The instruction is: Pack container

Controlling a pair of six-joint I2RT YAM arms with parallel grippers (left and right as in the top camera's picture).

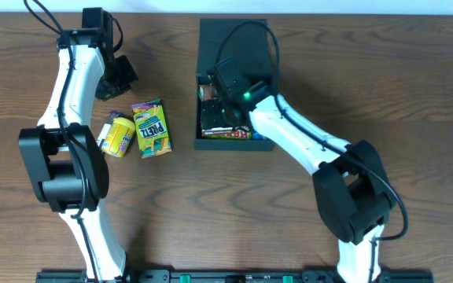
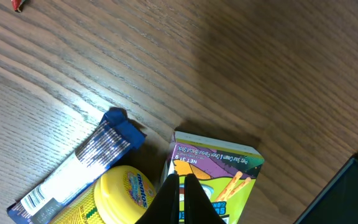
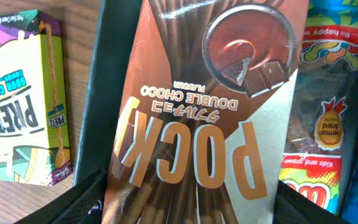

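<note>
Pocky box [image 3: 197,124], container [image 1: 238,35] 9 o'clock wall: right gripper [image 3: 191,205] straddles it, hold unclear; seat flat. Left gripper [image 2: 179,199] closed, empty.

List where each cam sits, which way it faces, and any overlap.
Overhead: fixed above the table, facing straight down; left arm, right arm, container, Pretz box, Mentos tub show.
Left wrist: on the left arm, facing down at the table; shut left gripper at the bottom edge, near the Pretz box.
Right wrist: on the right arm, close over the container; right gripper straddles a Pocky box.
Shared: all three views show the Pretz box.
</note>
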